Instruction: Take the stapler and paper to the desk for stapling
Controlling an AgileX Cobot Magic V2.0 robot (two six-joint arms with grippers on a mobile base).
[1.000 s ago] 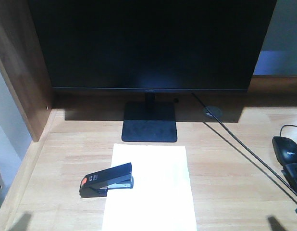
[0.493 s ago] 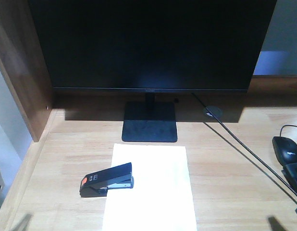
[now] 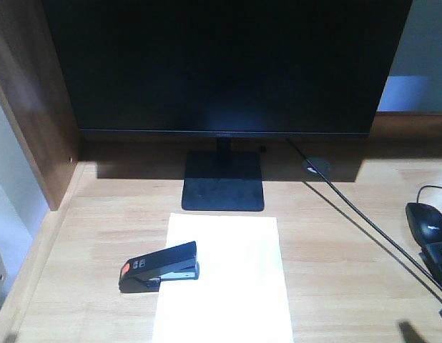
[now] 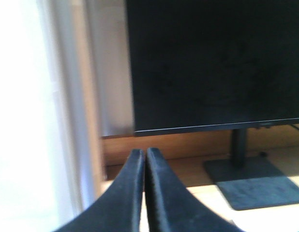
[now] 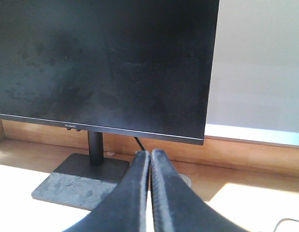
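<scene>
Stapler [image 3: 159,266] on paper [image 3: 224,286], desk [image 3: 335,257]

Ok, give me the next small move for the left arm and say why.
Probably keep the left tool shut and go on drawing it back from the desk. Its fingers are shut and empty, looking at the monitor rather than the desk. The stapler sits with its jaw end over the left edge of the paper, nothing touching it, so drawing the arm back looks like the step left.

A light wood-grain worktop [image 3: 335,257] carries a monitor stand [image 3: 223,183], white paper [image 3: 224,282], a black mouse [image 3: 425,221] — and a stapler [image 3: 159,266] straddling the sheet's left edge.
</scene>
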